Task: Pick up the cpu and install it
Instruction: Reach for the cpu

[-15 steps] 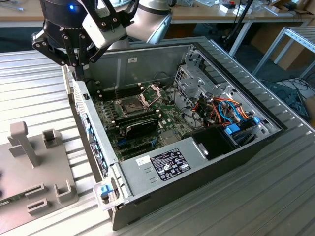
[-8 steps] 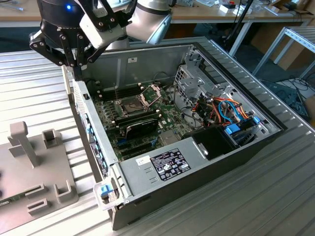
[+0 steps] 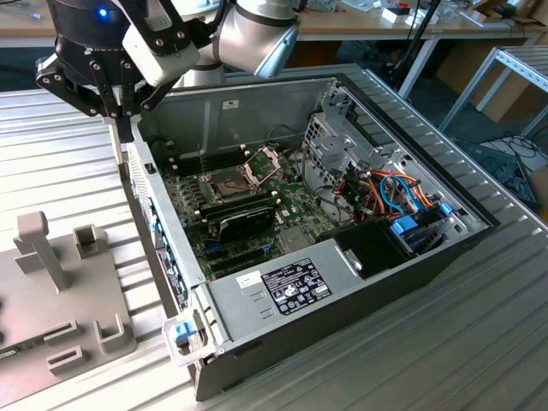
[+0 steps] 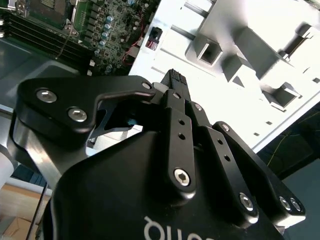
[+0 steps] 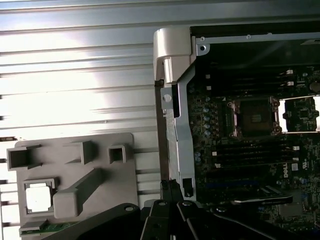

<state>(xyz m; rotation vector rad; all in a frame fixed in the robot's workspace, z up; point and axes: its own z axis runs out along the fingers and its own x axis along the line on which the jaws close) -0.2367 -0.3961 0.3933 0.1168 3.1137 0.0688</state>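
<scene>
The cpu (image 5: pixel 39 197), a small silver-grey square chip, lies in a square pocket of the grey fixture plate (image 5: pixel 75 165) beside the computer case. In the exterior view my gripper (image 3: pixel 120 116) hangs high over the case's side wall, between the fixture plate (image 3: pixel 60 300) and the motherboard. Its fingers meet in both wrist views (image 4: pixel 175 79) (image 5: pixel 170 186) with nothing between them. On the motherboard the dark socket (image 5: pixel 254 117) (image 3: pixel 229 181) lies bare, with its shiny retention frame (image 5: pixel 300 115) (image 3: pixel 265 161) swung up beside it.
The open computer case (image 3: pixel 342 282) fills the middle of the ribbed metal table (image 3: pixel 68 171). Inside are a black card (image 3: pixel 244 221), a drive cage (image 3: pixel 330 145) and coloured cables (image 3: pixel 394 193). The fixture plate carries raised blocks (image 3: pixel 38 244) and a green strip (image 5: pixel 50 227).
</scene>
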